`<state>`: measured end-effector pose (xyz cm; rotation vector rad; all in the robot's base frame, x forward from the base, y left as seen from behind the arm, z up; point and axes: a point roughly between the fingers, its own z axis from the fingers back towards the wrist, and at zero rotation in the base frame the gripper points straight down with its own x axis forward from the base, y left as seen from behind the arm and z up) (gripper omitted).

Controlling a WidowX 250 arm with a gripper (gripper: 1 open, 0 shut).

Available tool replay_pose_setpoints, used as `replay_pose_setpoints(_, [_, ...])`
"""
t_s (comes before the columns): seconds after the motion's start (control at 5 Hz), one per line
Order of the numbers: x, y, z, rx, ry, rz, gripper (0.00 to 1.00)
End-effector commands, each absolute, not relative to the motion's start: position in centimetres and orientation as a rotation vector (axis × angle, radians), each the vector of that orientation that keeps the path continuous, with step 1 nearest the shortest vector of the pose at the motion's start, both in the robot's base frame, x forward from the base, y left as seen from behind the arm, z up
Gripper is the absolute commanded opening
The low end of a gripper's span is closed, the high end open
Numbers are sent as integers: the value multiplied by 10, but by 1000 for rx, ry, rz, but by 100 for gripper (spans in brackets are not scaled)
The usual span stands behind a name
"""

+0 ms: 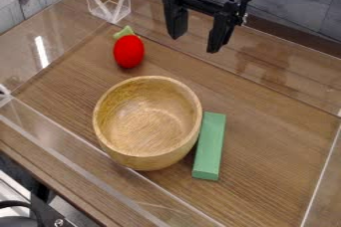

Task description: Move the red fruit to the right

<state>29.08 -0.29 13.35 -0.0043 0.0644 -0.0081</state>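
Note:
The red fruit point(128, 51) is a small round bright red toy with a green leafy cap, resting on the wooden table left of centre toward the back. My gripper point(196, 32) hangs above the table to the right of the fruit, pointing down. Its two dark fingers stand wide apart, with nothing between them. A clear gap separates the gripper from the fruit.
A wooden bowl point(147, 121) sits in front of the fruit, near the middle. A flat green rectangular block point(210, 145) lies just right of the bowl. Clear plastic walls point(67, 161) run around the table's edges. A clear folded piece point(107, 7) stands at the back left.

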Motion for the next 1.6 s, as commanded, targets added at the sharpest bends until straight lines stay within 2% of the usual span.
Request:
replay_pose_setpoints(0.0, [294, 6, 121, -8, 81, -4, 100])
replay_pose_setpoints(0.6, [292, 97, 84, -18, -24, 68, 100])
replay_pose_setpoints(0.8, [298, 107, 67, -29, -68, 78, 100])
replay_pose_setpoints(1.0, [300, 130, 58, -30, -103, 152, 100])
replay_pose_setpoints(1.2, [302, 147, 55, -34, -124, 211, 100])
replay_pose_setpoints(1.4, [304, 147, 65, -39, -140, 280, 100])
